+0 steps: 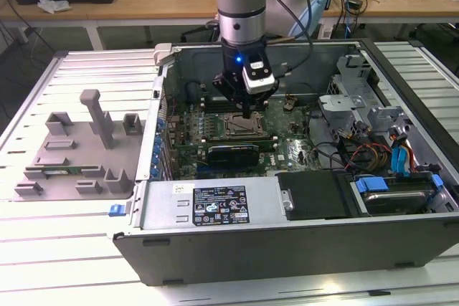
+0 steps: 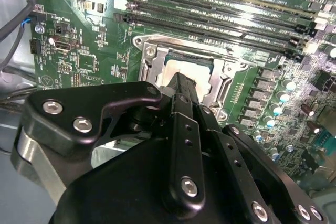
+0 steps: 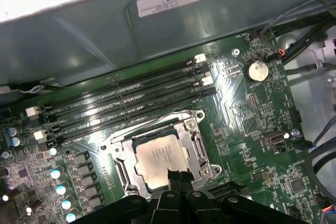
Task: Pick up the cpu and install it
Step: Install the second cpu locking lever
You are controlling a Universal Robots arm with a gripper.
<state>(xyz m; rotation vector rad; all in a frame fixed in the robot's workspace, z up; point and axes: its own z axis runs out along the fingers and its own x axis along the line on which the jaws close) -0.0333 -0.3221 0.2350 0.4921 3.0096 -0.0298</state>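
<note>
Install step nearly done: cpu [image 3: 157, 161] seated in socket frame [image 3: 197, 153], gripper [image 3: 176, 174] w/ jaws pressed together just above; next needs straight lift-off.

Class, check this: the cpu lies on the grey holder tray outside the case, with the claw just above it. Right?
Not right. In the first wrist view the cpu lies in the socket frame on the motherboard, inside the case, with the claw just above it.

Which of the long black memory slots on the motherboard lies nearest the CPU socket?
In the first wrist view, the slot bordering the socket frame, which holds the cpu. The other slots lie farther off, toward the case wall.
</note>
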